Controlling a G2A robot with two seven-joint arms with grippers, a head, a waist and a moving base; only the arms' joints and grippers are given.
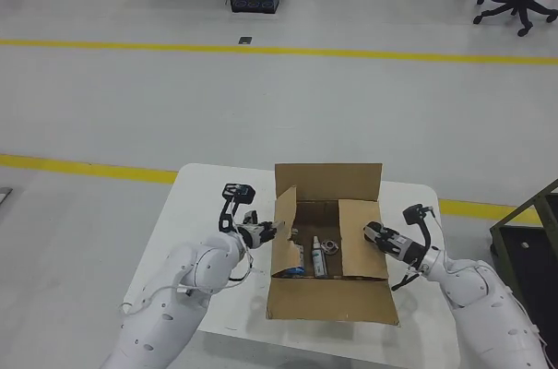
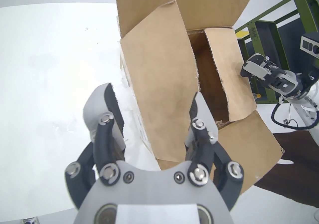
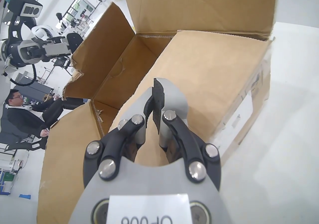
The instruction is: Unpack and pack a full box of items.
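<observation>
Cardboard box (image 1: 329, 300) on table (image 1: 205, 194), right of table's middle.

Four flaps, back and front open:
- back flap (image 1: 328, 182) away from robot
- front flap (image 1: 332, 300) laid toward robot
- left flap (image 1: 284, 231) and right flap (image 1: 362, 238) at sides

In box:
- bottle (image 1: 319, 258) near middle
- small round item (image 1: 331, 245) just right of it
- another item (image 1: 292, 271) left of bottle, by left wall

Left gripper (image 1: 265, 231) just outside left flap.

Right gripper (image 1: 371, 231) at right flap's outer face.

Metal rack (image 1: 537, 221) on floor right of table.

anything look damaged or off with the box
Yes. The cardboard box has a torn, ragged edge on its left side flap, at the end nearest the robot. Its right side flap also leans inward over the opening, while the back and front flaps are open.
</observation>
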